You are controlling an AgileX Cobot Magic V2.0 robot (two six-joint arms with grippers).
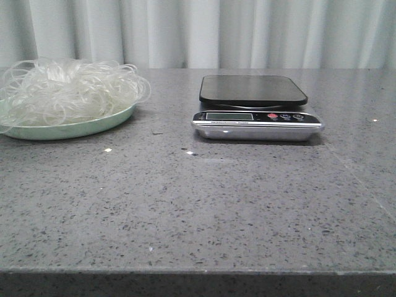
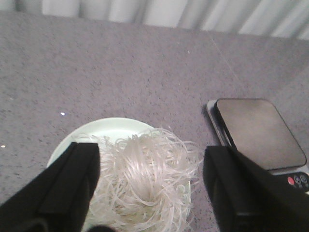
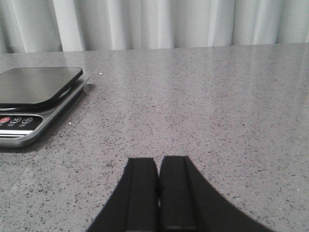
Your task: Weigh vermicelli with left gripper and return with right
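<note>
The vermicelli [image 1: 68, 90] is a loose whitish tangle heaped on a pale green plate [image 1: 74, 129] at the table's left. The kitchen scale [image 1: 255, 106], with a black platform and silver base, stands right of it, nothing on it. Neither gripper shows in the front view. In the left wrist view my left gripper [image 2: 150, 164] is open wide, above the vermicelli [image 2: 145, 179], its black fingers on either side of the mound and apart from it. The scale [image 2: 260, 133] lies beside the plate [image 2: 96, 133]. My right gripper [image 3: 158, 164] is shut and empty over bare table, to the right of the scale [image 3: 38, 99].
The grey speckled table [image 1: 198, 204] runs to a front edge at the bottom of the front view. White curtains [image 1: 204, 31] hang behind its far edge.
</note>
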